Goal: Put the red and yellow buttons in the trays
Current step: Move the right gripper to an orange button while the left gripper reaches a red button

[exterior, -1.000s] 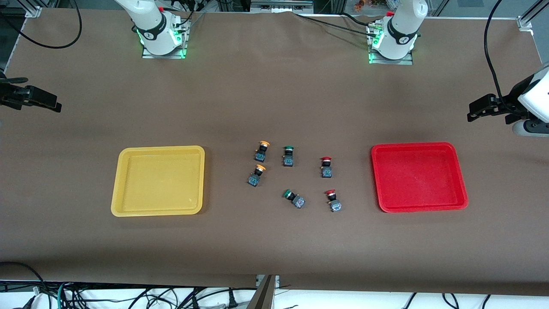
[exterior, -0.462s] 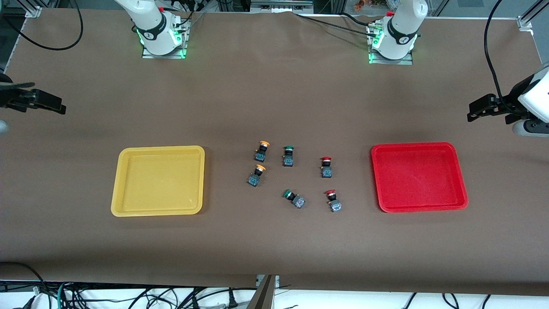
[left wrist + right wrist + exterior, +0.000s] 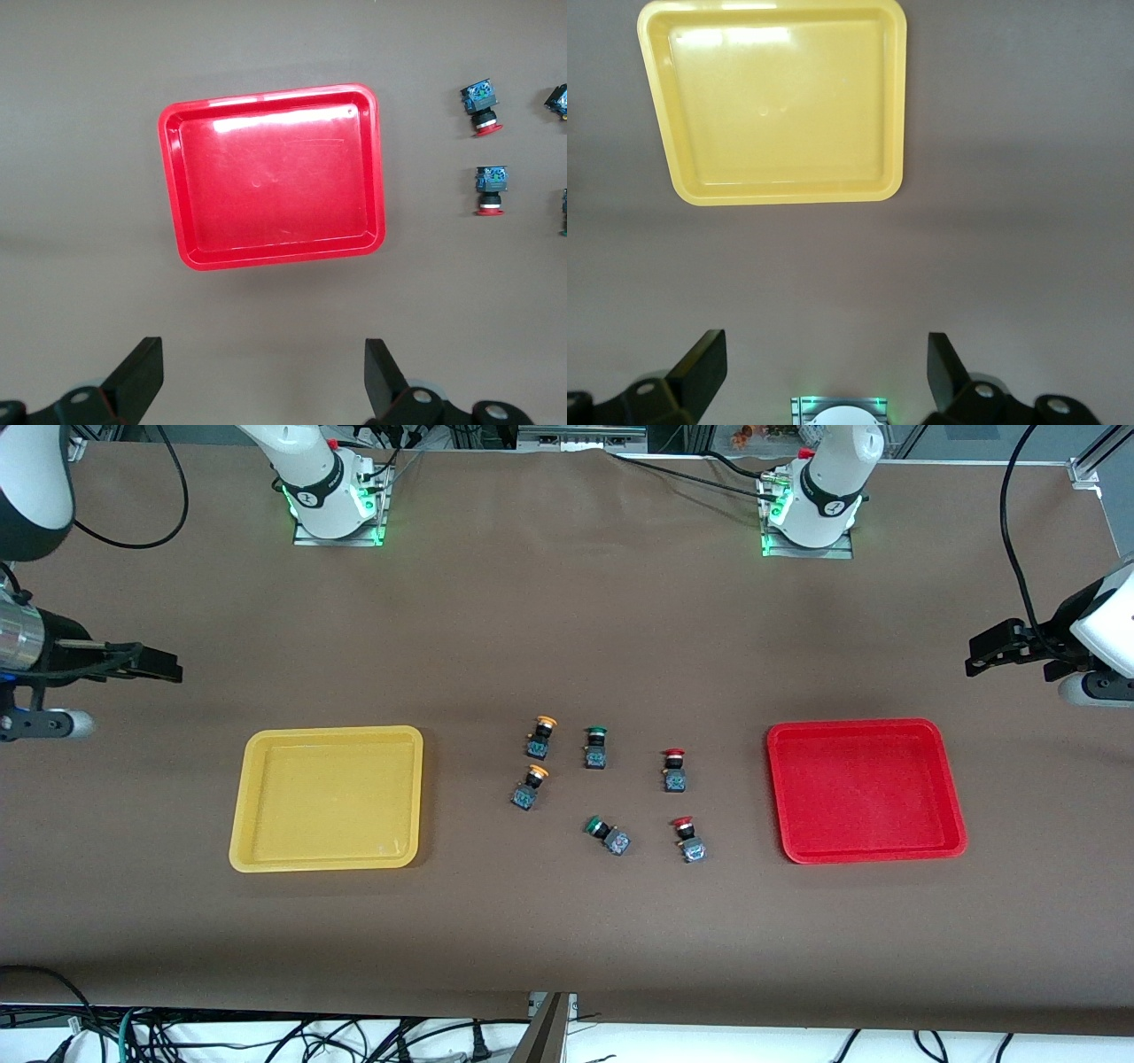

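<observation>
Two yellow-capped buttons [image 3: 539, 736] [image 3: 529, 786] and two red-capped buttons [image 3: 674, 769] [image 3: 687, 839] stand on the table between the trays. The yellow tray [image 3: 244, 797] lies toward the right arm's end and the red tray [image 3: 777, 797] toward the left arm's end; both hold nothing. My left gripper [image 3: 973, 655] hangs open over bare table beside the red tray [image 3: 170, 177], with the red buttons [image 3: 481, 109] [image 3: 491, 188] in its wrist view. My right gripper [image 3: 173, 670] hangs open over bare table beside the yellow tray [image 3: 656, 106].
Two green-capped buttons [image 3: 594, 747] [image 3: 608, 835] stand among the others. The arm bases [image 3: 332, 505] [image 3: 811, 514] stand along the table edge farthest from the front camera. Cables hang below the nearest edge.
My right gripper has moved in from the table's end toward the yellow tray, and more of its arm shows. The left arm and the buttons have not moved.
</observation>
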Tool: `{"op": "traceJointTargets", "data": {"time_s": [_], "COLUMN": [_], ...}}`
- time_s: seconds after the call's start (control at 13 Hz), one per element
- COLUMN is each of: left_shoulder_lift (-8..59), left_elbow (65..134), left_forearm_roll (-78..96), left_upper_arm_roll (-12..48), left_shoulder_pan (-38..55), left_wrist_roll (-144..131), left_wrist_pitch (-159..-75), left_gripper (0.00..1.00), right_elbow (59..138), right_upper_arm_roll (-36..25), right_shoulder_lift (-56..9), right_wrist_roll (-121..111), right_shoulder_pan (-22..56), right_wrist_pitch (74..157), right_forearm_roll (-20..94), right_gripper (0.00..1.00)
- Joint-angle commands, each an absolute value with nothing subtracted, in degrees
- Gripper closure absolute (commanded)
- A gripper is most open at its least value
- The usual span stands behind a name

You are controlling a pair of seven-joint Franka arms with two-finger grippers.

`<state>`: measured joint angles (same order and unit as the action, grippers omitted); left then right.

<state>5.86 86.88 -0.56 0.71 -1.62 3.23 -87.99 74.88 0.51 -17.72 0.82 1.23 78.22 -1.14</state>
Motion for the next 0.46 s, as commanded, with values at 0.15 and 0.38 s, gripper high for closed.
{"op": "traceJointTargets", "data": {"time_s": [0.15,0.38], "left_shoulder_lift": [6.7,6.7], "left_elbow": [85.3,85.3], "left_forearm_roll": [0.2,0.2], "left_upper_arm_roll": [0.8,0.8], "left_shoulder_pan": [-1.8,-1.8], "left_wrist_roll": [3.5,3.4], "left_wrist_pitch": [-87.7,-87.7], "left_gripper": [0.0,0.0], "right_elbow": [74.5,74.5], "right_upper_arm_roll": [0.4,0.4], "right_shoulder_lift": [-23.9,-28.8], "right_wrist_roll": [8.3,19.0], "right_shoulder_pan": [7.4,13.5], "right_wrist_pitch": [85.2,89.9], "right_forearm_roll": [-1.0,-0.9], "right_gripper": [0.0,0.0]}}
